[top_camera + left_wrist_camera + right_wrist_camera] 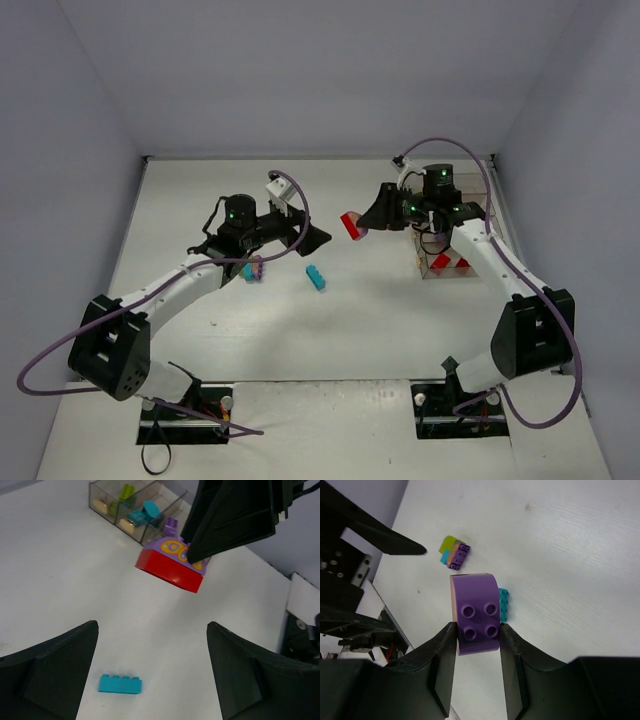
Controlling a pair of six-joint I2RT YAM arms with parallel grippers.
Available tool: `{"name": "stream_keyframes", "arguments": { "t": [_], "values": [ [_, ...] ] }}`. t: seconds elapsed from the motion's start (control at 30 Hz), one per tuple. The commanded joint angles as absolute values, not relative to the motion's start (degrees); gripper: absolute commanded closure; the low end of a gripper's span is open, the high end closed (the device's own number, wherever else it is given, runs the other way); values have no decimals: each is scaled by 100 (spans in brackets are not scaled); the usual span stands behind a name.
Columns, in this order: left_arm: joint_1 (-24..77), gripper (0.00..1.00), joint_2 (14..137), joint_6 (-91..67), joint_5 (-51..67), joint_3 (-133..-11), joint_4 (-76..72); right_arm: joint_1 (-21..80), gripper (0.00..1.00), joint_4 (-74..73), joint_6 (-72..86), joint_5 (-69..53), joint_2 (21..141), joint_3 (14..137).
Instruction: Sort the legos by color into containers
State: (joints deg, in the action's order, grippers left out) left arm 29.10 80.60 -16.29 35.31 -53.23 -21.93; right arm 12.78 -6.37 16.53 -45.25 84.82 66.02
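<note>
My right gripper (pixel 370 224) is shut on a clump of a purple arched lego (pixel 475 610) on a red lego (pixel 170 572) and holds it above the table's middle. My left gripper (pixel 314 237) is open and empty, facing that clump from the left. A teal-blue lego (pixel 316 278) lies on the table between and below the grippers; it also shows in the left wrist view (pixel 120 684). A lime, teal and purple clump (pixel 253 269) lies beside the left arm. The containers (pixel 447 272) stand at the right, with red pieces in the nearest bin.
In the left wrist view the containers (pixel 107 497) hold a lime lego (pixel 127 491), teal legos (pixel 147 510) and a purple lego (pixel 171 526). The right wrist view shows the small clump (pixel 455 555) and the teal lego (pixel 503 604) below the held one.
</note>
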Motion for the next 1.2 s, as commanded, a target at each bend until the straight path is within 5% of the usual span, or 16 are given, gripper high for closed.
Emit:
{"name": "stream_keyframes", "arguments": {
  "t": [0.0,0.47,1.07,1.17],
  "values": [
    [2839,18,7945,-2485,4394,-5608,-2785,1266,100,156,1529,-5159,8069,7013],
    [2628,19,8024,-3797,5010,-5739,-4552,1283,100,1221,1687,-6468,7779,7023],
    [2628,35,8578,-4711,4887,-5959,-5713,1617,100,1529,1767,-6574,7805,7040],
    [2637,44,8605,-4711,4913,-5959,-5730,1644,100,1556,1775,-6513,7813,7014]
  ]
}}
